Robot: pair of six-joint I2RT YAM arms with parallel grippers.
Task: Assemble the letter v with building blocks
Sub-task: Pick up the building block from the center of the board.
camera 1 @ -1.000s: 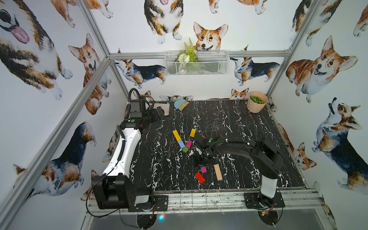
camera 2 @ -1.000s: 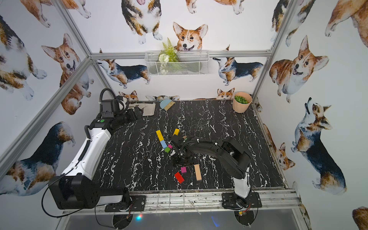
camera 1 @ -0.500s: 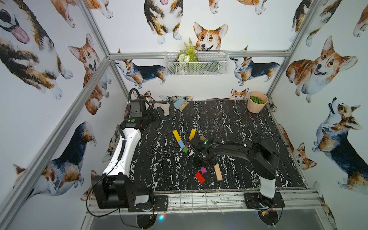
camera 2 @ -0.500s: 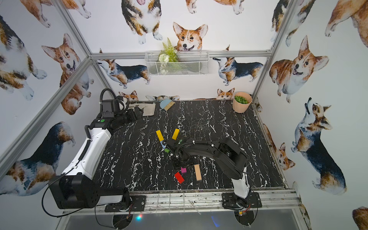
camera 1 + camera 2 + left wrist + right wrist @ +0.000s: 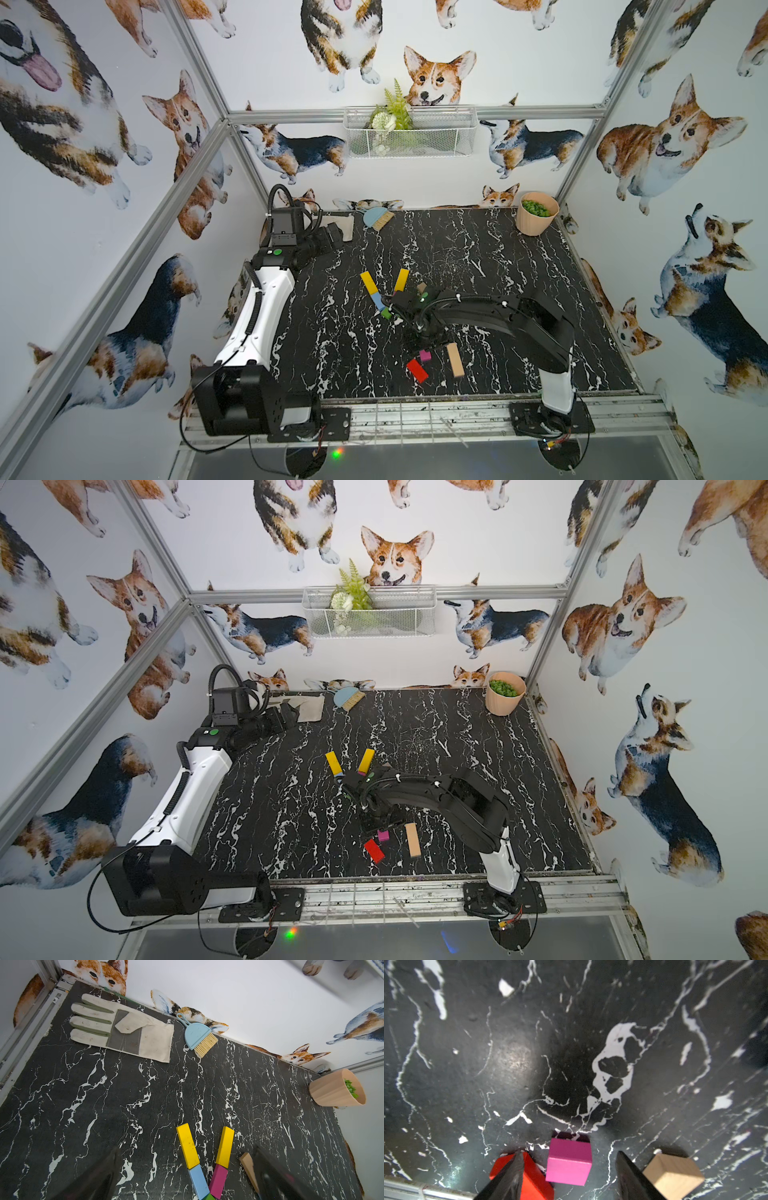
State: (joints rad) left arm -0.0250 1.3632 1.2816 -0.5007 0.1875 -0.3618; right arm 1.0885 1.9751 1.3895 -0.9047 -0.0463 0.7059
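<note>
Black marble table (image 5: 498,257), corgi walls (image 5: 286,70). The magenta cube (image 5: 569,1161) lies untouched between the parted fingers (image 5: 508,1176) of the right gripper (image 5: 569,1152). The left gripper (image 5: 186,1148) gapes wide.

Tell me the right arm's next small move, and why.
Probably close the right gripper on the small magenta block: in the wrist view it sits between the open jaws, touching neither. One finger overlaps the red block and the tan block lies just outside the other, so close gently.
</note>
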